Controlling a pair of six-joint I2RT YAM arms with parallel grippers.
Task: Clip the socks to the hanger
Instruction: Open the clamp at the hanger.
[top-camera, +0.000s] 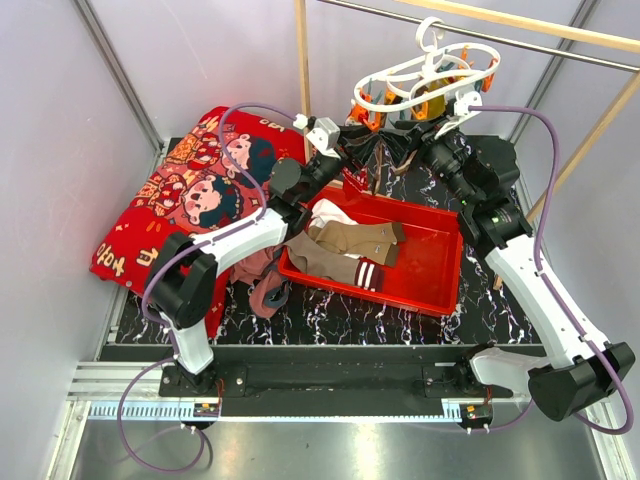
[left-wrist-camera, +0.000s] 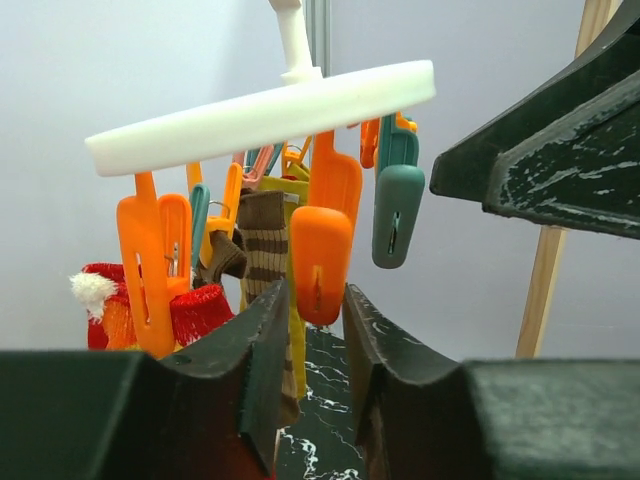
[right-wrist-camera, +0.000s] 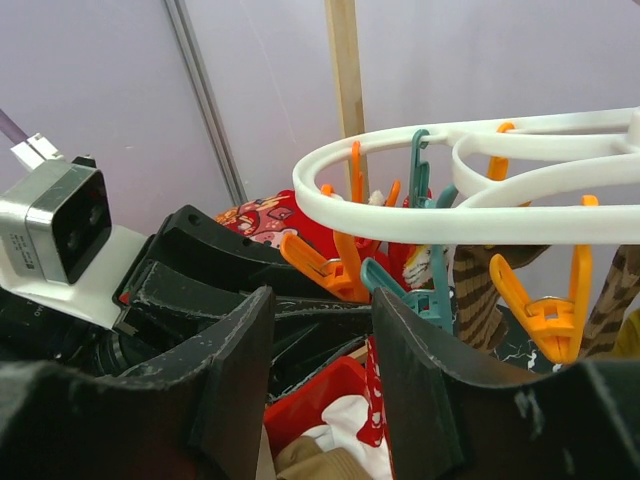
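The white ring hanger hangs at the back right, with brown striped socks clipped under it. My left gripper is raised to it. In the left wrist view its jaws stand slightly apart, with the lower end of an orange peg between the fingertips, and a clipped striped sock hangs behind. My right gripper is open and empty just under the ring, facing the left gripper's fingers. More brown socks and a white one lie in the red tray.
A red cartoon-print cushion lies at the left. A mauve-pink and grey cloth bundle sits beside the tray's left end. Thin wooden poles stand behind the hanger. A red fuzzy sock also hangs from the ring.
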